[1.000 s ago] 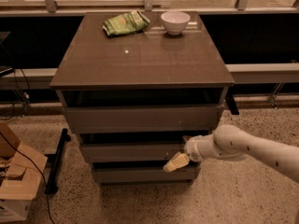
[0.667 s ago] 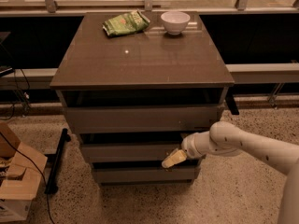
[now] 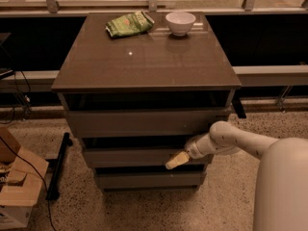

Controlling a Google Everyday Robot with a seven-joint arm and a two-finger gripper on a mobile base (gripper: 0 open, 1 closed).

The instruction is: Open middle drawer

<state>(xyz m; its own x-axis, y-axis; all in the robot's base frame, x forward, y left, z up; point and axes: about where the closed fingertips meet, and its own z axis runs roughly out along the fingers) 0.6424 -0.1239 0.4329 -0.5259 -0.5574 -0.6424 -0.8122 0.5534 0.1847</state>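
Note:
A grey-brown cabinet has three drawer fronts stacked under its top. The middle drawer [image 3: 134, 156] is the flat long front between the taller top front [image 3: 139, 121] and the bottom front [image 3: 149, 179]. A dark gap shows above it. My gripper [image 3: 176, 160] is at the end of the white arm [image 3: 231, 139] that comes in from the right. Its yellowish tip sits at the lower right part of the middle drawer front, at the gap above the bottom drawer.
A green snack bag [image 3: 129, 24] and a white bowl [image 3: 180, 22] lie at the back of the cabinet top [image 3: 144, 61]. A cardboard box [image 3: 17, 186] with cables stands on the floor at the left. A black bar [image 3: 57, 165] lies on the floor beside the cabinet.
My arm and gripper have shifted slightly left along the middle drawer front. The drawer fronts look much the same.

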